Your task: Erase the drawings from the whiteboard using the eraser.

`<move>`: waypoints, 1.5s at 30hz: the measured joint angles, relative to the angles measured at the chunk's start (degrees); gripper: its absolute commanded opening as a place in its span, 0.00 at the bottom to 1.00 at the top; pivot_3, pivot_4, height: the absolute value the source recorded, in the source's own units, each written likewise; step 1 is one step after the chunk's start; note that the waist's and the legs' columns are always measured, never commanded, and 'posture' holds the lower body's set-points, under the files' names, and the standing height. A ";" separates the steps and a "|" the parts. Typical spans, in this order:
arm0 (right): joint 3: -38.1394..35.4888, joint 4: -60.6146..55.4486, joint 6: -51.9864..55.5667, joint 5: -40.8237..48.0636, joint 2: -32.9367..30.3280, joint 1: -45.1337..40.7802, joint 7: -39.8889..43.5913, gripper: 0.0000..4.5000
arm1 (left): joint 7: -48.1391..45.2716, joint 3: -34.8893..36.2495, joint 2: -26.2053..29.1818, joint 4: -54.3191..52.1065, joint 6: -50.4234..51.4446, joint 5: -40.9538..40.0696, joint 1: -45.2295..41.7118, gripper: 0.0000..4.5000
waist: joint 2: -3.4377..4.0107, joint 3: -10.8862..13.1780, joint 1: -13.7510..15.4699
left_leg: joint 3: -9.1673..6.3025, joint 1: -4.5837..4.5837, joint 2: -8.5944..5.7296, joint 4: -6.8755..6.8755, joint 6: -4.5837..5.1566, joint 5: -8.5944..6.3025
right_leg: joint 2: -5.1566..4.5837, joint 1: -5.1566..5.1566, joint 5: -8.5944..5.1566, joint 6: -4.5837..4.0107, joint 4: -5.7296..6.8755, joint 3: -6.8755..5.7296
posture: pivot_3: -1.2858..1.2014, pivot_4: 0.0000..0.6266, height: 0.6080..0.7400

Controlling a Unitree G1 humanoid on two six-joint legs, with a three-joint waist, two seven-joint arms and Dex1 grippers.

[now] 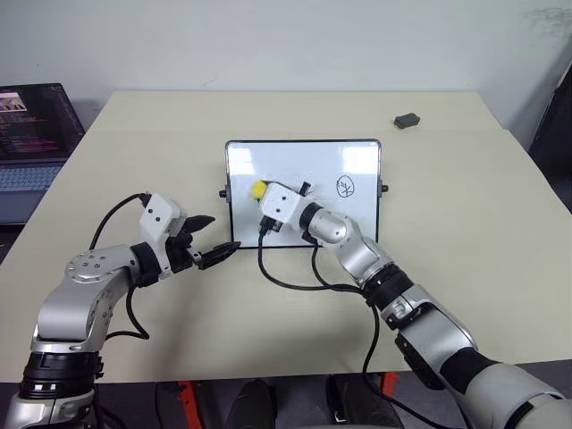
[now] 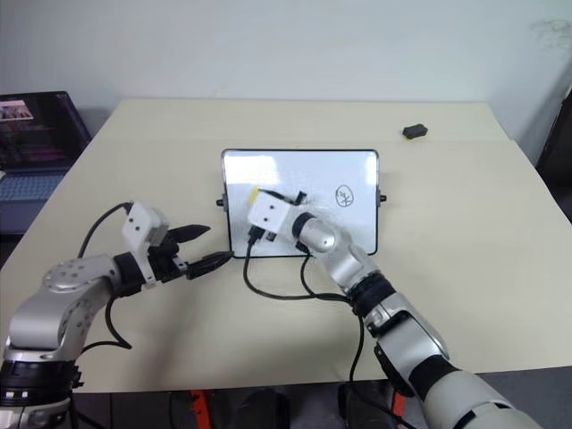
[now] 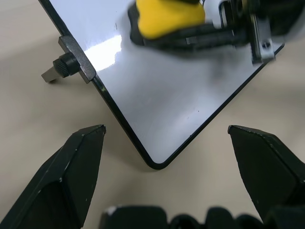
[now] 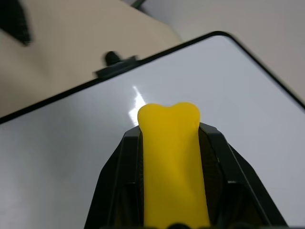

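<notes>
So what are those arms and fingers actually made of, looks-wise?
Both arms are silver-grey metal segments joined by black rings. Each wrist carries a white boxy block, with loose black cables looping back to the forearm. The left gripper and right gripper each have two black, wedge-shaped fingers.

A pale beige surface (image 1: 465, 268) is seen stretching across the head views, backed by a plain light wall (image 1: 295, 40). A small dark grey object (image 1: 407, 120) is found lying near the far right corner of the surface, well apart from everything else on it. Beyond the far left edge, an open laptop (image 1: 31, 134) is seen, its screen lit with dark content and its keyboard partly visible. Something dark is glimpsed at the far right edge, but cannot be identified.
</notes>
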 measured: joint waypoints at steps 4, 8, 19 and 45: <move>2.03 -1.53 0.86 -0.10 0.04 2.81 3.98 0.26 | 0.00 0.00 0.00 -0.03 0.04 -0.01 0.04 1.00 | 0.01 0.00 0.04 | 0.00 0.00 -0.01 0.03 0.00 0.00 | 0.00 0.00 0.00 0.00 0.02 0.01 | 0.52 0.24 1.00; -0.76 -2.69 1.67 1.76 -0.07 2.95 3.30 0.26 | -0.02 0.00 -0.01 -0.07 0.05 -0.07 0.05 1.00 | 0.01 0.01 0.14 | -0.05 -0.04 -0.01 0.06 0.00 0.00 | 0.00 0.00 0.00 0.00 0.03 -0.03 | 0.52 0.24 1.00; -8.70 -35.33 16.25 19.00 -8.43 20.87 16.03 0.26 | 0.34 -0.63 -1.50 -2.35 0.28 -0.95 -2.64 1.00 | 0.01 0.01 1.24 | -0.12 -0.29 -0.04 0.01 0.02 -0.02 | -0.05 0.00 0.00 0.01 -0.39 -0.09 | 0.52 0.24 1.00; -16.76 -53.18 24.45 20.08 -18.00 31.73 7.96 0.26 | -2.46 -6.83 -3.96 -0.21 -1.10 0.12 -10.94 1.00 | 0.00 0.00 1.43 | -0.05 -0.10 -0.03 0.18 0.01 0.00 | 0.06 0.10 -0.01 0.02 -0.13 -0.03 | 0.52 0.24 1.00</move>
